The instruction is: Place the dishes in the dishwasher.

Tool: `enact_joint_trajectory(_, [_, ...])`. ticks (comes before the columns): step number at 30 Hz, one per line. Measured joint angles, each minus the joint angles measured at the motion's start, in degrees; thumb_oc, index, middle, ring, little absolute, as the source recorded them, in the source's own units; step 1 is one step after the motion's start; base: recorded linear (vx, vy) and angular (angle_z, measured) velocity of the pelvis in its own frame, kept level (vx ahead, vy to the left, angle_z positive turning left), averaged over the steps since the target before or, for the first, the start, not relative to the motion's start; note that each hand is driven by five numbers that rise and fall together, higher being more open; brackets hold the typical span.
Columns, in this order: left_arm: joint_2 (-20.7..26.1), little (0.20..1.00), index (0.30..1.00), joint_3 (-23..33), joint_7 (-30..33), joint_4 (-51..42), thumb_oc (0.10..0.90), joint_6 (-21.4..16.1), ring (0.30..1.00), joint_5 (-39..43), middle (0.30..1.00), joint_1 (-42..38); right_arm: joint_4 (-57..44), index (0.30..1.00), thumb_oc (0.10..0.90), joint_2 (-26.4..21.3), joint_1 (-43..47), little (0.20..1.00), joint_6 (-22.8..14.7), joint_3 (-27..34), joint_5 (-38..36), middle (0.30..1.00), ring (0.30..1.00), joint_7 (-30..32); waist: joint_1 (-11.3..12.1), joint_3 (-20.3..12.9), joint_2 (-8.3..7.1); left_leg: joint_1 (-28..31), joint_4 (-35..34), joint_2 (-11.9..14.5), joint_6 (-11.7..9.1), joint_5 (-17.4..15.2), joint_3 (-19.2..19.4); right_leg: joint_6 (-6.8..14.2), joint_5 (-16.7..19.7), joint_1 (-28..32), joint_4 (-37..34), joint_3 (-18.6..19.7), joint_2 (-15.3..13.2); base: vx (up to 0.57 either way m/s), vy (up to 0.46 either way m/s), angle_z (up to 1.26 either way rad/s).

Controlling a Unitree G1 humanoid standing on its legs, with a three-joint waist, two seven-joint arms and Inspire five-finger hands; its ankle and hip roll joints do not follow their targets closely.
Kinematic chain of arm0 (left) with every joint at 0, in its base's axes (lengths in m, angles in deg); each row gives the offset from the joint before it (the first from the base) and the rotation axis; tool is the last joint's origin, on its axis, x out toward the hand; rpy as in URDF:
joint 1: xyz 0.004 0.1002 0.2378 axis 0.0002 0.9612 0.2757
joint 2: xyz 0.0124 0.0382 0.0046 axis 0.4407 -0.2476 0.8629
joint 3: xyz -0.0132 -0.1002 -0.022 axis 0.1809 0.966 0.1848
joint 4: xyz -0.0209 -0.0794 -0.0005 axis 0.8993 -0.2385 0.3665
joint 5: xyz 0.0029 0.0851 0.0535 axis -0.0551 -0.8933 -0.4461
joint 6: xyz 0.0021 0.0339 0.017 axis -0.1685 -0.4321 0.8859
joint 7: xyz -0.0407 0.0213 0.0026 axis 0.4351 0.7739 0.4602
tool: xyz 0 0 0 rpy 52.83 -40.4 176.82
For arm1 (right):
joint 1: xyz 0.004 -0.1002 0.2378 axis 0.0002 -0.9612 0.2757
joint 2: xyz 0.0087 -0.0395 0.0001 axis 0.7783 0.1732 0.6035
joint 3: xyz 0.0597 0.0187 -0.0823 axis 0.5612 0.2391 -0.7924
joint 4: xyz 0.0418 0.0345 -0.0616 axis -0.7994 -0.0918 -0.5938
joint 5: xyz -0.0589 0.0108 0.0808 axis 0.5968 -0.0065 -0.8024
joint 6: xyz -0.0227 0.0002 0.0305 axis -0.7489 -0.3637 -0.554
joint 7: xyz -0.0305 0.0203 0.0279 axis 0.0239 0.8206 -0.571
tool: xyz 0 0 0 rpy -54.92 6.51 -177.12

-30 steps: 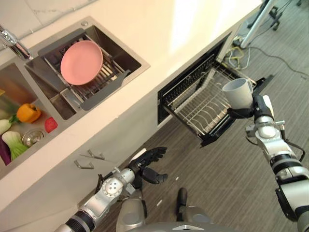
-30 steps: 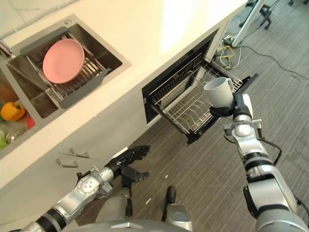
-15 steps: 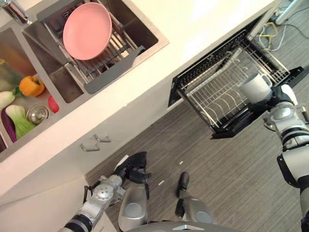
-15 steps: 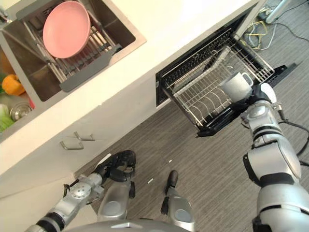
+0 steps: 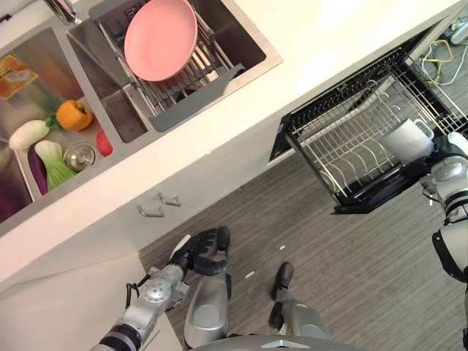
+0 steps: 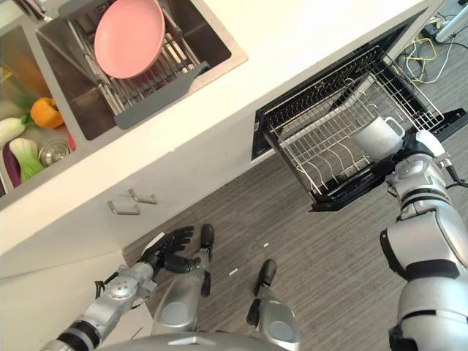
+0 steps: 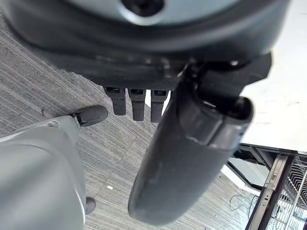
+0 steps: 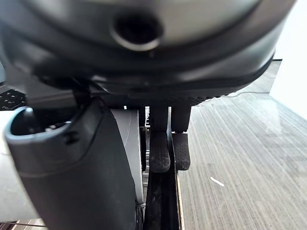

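Scanning from my left, the round pink plate (image 5: 160,40) waits in the grey sink rack (image 5: 175,77), untouched. My left hand (image 6: 170,250) hangs low over the floor, fingers loosely straight, holding nothing. On my right, my right hand (image 6: 418,143) has fingers curled round the white ceramic mug (image 6: 375,137), poised over the pulled-out wire dishwasher rack (image 6: 344,131); I judge nothing is loaded yet.
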Motion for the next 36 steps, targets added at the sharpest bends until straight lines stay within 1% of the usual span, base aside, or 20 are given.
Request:
enact_joint_trajectory(4, [-1.0, 0.900, 0.900, -0.3, -0.1, 0.0, 0.800, 0.0, 0.900, 0.0, 0.900, -0.1, 0.6, 0.900, 0.800, -0.7, 0.0, 0.900, 0.3, 0.0, 0.0, 0.900, 0.900, -1.1, 0.0, -0.9, 1.21, 0.0, 0.0, 0.1, -0.2, 0.4, -1.1, 0.0, 0.0, 0.5, 0.0, -1.0, 0.3, -0.01, -0.002, 0.10])
enact_joint_trajectory(8, [-1.1, 0.900, 0.900, -0.3, -0.1, 0.2, 0.800, 0.2, 0.900, 0.0, 0.900, -0.1, 0.7, 0.900, 0.800, -0.7, 0.1, 0.900, 0.3, 0.0, 0.0, 0.900, 0.900, -1.6, 0.0, -1.1, 1.38, -0.1, 0.0, 0.4, -0.3, 0.6, -1.5, -0.1, 0.0, 0.6, 0.0, -1.3, 0.6, -0.01, 0.001, 0.04])
enact_joint_trajectory(12, [-1.1, 0.900, 0.900, -0.3, 0.0, 0.2, 0.800, 0.7, 0.900, 0.0, 0.900, -0.1, 0.8, 0.900, 0.800, -0.7, 0.2, 0.900, 0.4, -0.1, 0.0, 0.900, 0.900, -2.2, 0.0, -1.5, 1.19, -0.1, 0.0, 0.4, -0.3, 0.6, -1.5, -0.1, 0.0, 0.6, 0.0, -1.3, 0.7, 0.00, 0.000, 0.00])
enact_joint_trajectory(15, [-1.1, 0.900, 0.900, -0.3, 0.1, 0.2, 0.800, 0.8, 0.900, 0.0, 0.900, -0.3, 0.7, 0.900, 0.800, -0.6, 0.2, 0.900, 0.4, -0.3, 0.0, 0.900, 0.900, -3.3, -0.1, -1.9, 0.63, -0.1, 0.0, 0.4, -0.3, 0.6, -1.5, -0.1, 0.0, 0.6, 0.0, -1.3, 0.7, -0.01, 0.000, 0.00])
enact_joint_trajectory(17, [-1.1, 0.900, 0.900, -0.3, 0.1, 0.2, 0.800, 0.8, 0.900, 0.0, 0.900, -0.3, 0.7, 0.900, 0.800, -0.5, 0.8, 0.900, 0.6, -2.2, 0.0, 0.900, 0.900, -4.6, -0.2, -2.1, 0.31, 0.0, 0.0, 0.4, -0.2, 0.6, -1.4, -0.2, 0.1, 0.7, 0.0, -1.2, 0.7, 0.00, 0.000, 0.00])
enact_joint_trajectory(22, [-1.0, 0.900, 0.900, -0.2, 0.1, 0.3, 0.800, 1.1, 0.900, 0.1, 0.900, -0.5, 0.1, 0.900, 0.800, 0.0, 1.4, 0.900, 1.1, -3.0, 0.0, 0.900, 0.900, -5.8, -0.6, -2.2, -0.35, 0.2, 0.0, 0.5, -0.2, 0.7, -1.3, -0.3, 0.1, 0.8, 0.1, -1.0, 0.8, -0.02, 0.002, -0.02])
enact_joint_trajectory(23, [-1.0, 0.900, 0.900, 0.0, 0.1, 0.3, 0.800, 1.1, 0.900, 0.1, 0.900, -0.5, -1.1, 0.900, 0.800, 0.1, 1.6, 0.900, 1.8, -3.4, -0.2, 0.900, 0.900, -6.2, -1.0, -2.2, -0.71, 0.4, 0.0, 0.6, -0.2, 0.7, -1.2, -0.3, 0.2, 0.9, 0.1, -1.0, 0.7, -0.01, 0.009, -0.04])
enact_joint_trajectory(24, [-1.0, 0.900, 0.900, 0.4, 0.1, 0.5, 0.800, 1.2, 0.900, 0.1, 0.900, -0.5, -3.0, 0.900, 0.800, 0.1, 1.8, 0.900, 2.7, -3.8, -0.2, 0.900, 0.900, -6.8, -1.6, -2.2, -1.03, 0.6, 0.0, 0.6, -0.2, 0.7, -1.1, -0.4, 0.3, 1.0, 0.1, -0.8, 0.7, -0.01, 0.010, -0.08])
enact_joint_trajectory(26, [-1.1, 0.900, 0.900, 2.1, 0.0, 1.8, 0.800, 1.3, 0.900, 0.1, 0.900, -0.1, -8.3, 0.900, 0.800, 0.1, 1.7, 0.900, 3.0, -4.3, -0.5, 0.900, 0.900, -6.9, -3.5, -1.8, -1.88, 1.4, 0.0, 0.8, -0.2, 0.7, -0.8, -0.4, 0.3, 1.6, 0.2, -0.6, 0.7, 0.00, 0.012, -0.12])
enact_joint_trajectory(27, [-1.1, 0.900, 0.900, 3.4, 0.1, 2.9, 0.800, 1.4, 0.900, 0.1, 0.900, 0.2, -15.4, 0.900, 0.800, -0.1, 0.9, 0.900, 3.0, -2.9, -1.6, 0.900, 0.900, -6.6, -4.6, -2.1, -2.59, 2.0, 0.0, 0.9, -0.2, 0.7, -0.1, -0.4, 0.3, 1.8, 0.2, 0.2, 0.8, 0.01, 0.005, -0.12])
enact_joint_trajectory(28, [-1.1, 0.900, 0.900, 3.4, 0.1, 2.9, 0.800, 1.4, 0.900, 0.1, 0.900, 0.2, -15.4, 0.900, 0.800, -0.1, 0.9, 0.900, 3.0, -2.9, -1.6, 0.900, 0.900, -6.6, -4.6, -2.1, -2.59, 2.0, 0.0, 0.9, -0.2, 0.7, -0.1, -0.4, 0.3, 1.8, 0.2, 0.2, 0.8, 0.03, 0.003, -0.26])
enact_joint_trajectory(30, [-1.1, 0.900, 0.900, 4.3, 0.2, 2.8, 0.800, 1.7, 0.900, 0.1, 0.900, -0.3, -24.0, 0.900, 0.800, -0.7, -0.8, 0.900, 1.2, 0.2, -2.6, 0.900, 0.900, -4.5, -5.0, -2.1, -3.26, 2.9, 0.0, 1.7, -0.4, 0.5, 0.4, -0.7, 0.5, 2.3, 0.1, 0.9, 0.9, 0.06, 0.002, -0.13])
enact_joint_trajectory(31, [-1.7, 0.900, 0.900, 5.3, 0.3, 2.8, 0.800, 1.8, 0.900, 0.1, 0.900, 0.3, -32.1, 0.900, 0.800, -1.1, -5.1, 0.900, 1.9, 3.3, -2.5, 0.900, 0.900, -3.7, -5.1, -2.3, -3.67, 3.6, 0.0, 1.7, -0.5, 0.5, 0.2, -0.7, 0.5, 3.1, 0.1, 0.7, 0.9, 0.09, -0.004, 0.06])
enact_joint_trajectory(32, [-2.5, 0.900, 0.900, 6.6, 0.2, 3.0, 0.800, 2.5, 0.900, 0.1, 0.900, 1.1, -49.3, 0.900, 0.800, -0.2, -18.6, 0.900, 1.5, 14.1, -2.6, 0.900, 0.900, -2.9, -4.9, -2.4, -4.39, 5.8, 0.0, 1.6, -0.9, 0.0, 0.4, -0.2, 0.0, 5.2, 0.1, 0.9, 0.8, 0.11, -0.007, 0.11])
enact_joint_trajectory(33, [-2.9, 0.900, 0.900, 7.3, 0.2, 3.2, 0.800, 2.8, 0.900, 0.1, 0.900, 2.0, -58.1, 0.900, 0.800, 1.9, -26.4, 0.900, -0.1, 19.9, -2.6, 0.900, 0.900, -2.3, -4.9, -2.7, -4.81, 7.2, 0.0, 1.3, -0.9, -0.3, 0.3, 0.0, -0.5, 6.7, 0.1, 0.9, 0.5, 0.08, -0.005, -0.02])
enact_joint_trajectory(34, [-2.8, 0.900, 0.900, 7.8, 0.2, 3.3, 0.800, 2.6, 0.900, 0.1, 0.900, 3.2, -61.4, 0.900, 0.800, 4.1, -30.1, 0.900, -1.7, 20.4, -3.0, 0.900, 0.900, -2.0, -5.3, -3.7, -5.49, 8.1, 0.0, 1.0, -1.0, -1.0, 0.6, -0.6, -1.1, 7.4, 0.1, 1.1, 0.2, 0.08, -0.006, -0.06])
enact_joint_trajectory(35, [-2.8, 0.900, 0.900, 7.7, 0.3, 3.5, 0.800, 2.7, 0.900, 0.1, 0.900, 3.3, -62.1, 0.900, 0.800, 4.5, -30.9, 0.900, -1.8, 20.4, -3.2, 0.900, 0.900, -1.9, -5.4, -3.9, -5.52, 8.3, 0.0, 1.1, -1.1, -1.1, 0.7, -0.6, -1.1, 7.5, 0.1, 1.3, 0.2, 0.07, -0.012, -0.08])
enact_joint_trajectory(36, [-3.3, 0.900, 0.900, 8.4, 0.1, 5.7, 0.800, 2.7, 0.900, 0.0, 0.900, 3.3, -66.2, 0.900, 0.800, 9.1, -38.5, 0.900, -2.1, 25.1, -3.8, 0.900, 0.900, -1.7, -5.6, -5.6, -5.84, 8.6, -0.1, 1.0, -1.1, -1.4, 0.6, -0.7, -1.3, 8.0, 0.1, 1.3, 0.3, 0.06, -0.017, 0.03])
